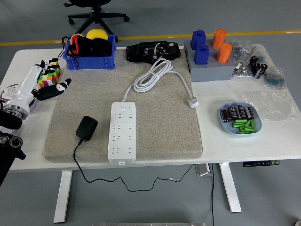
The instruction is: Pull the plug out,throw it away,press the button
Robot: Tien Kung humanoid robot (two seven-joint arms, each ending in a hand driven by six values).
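The robot's left hand (47, 84), white-backed with black fingertips, hovers with fingers spread and holding nothing at the far left of the table, just beside a multicoloured puzzle cube (51, 75). From it the black plug adapter (86, 127) lies to the right and nearer, on the grey felt mat (164, 136), out of its socket, its black cable (80, 160) trailing off the near edge. Just right of it sits the long white power strip (122, 132), long axis running near to far, its button probably at one end. The right hand is out of view, so the left is the nearer
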